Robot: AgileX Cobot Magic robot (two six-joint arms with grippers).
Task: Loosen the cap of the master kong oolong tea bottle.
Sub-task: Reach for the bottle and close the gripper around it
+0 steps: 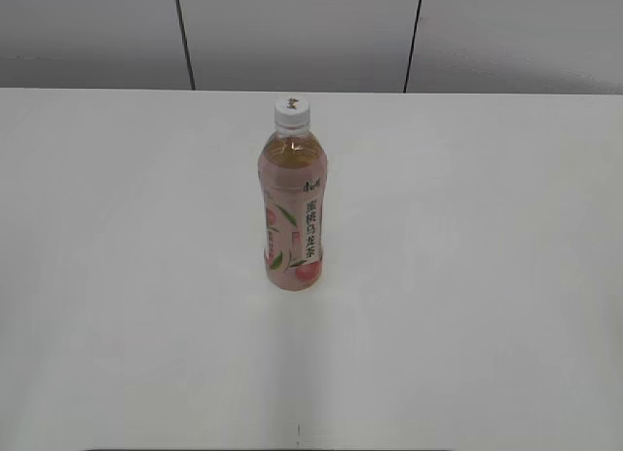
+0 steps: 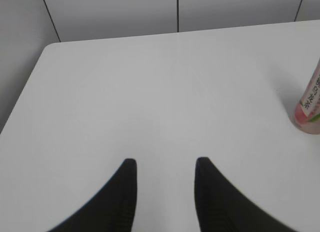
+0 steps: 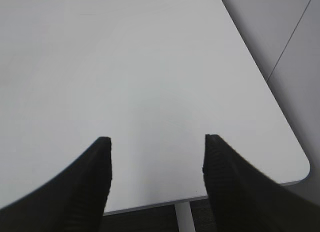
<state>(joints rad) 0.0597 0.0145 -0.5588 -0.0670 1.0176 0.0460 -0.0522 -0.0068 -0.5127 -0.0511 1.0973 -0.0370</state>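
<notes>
The master kong oolong tea bottle point(image 1: 293, 212) stands upright in the middle of the white table point(image 1: 117, 276), with amber tea and a pink peach label. Its white cap point(image 1: 291, 108) sits on the neck. The bottle's lower part also shows at the right edge of the left wrist view point(image 2: 309, 109). My left gripper point(image 2: 165, 164) is open and empty over bare table, well left of the bottle. My right gripper point(image 3: 157, 142) is open and empty above the table near its edge. Neither gripper shows in the exterior view.
A grey panelled wall point(image 1: 292, 32) runs behind the table. The table's rounded left corner point(image 2: 47, 46) and its right corner point(image 3: 302, 169) show in the wrist views, with floor beyond.
</notes>
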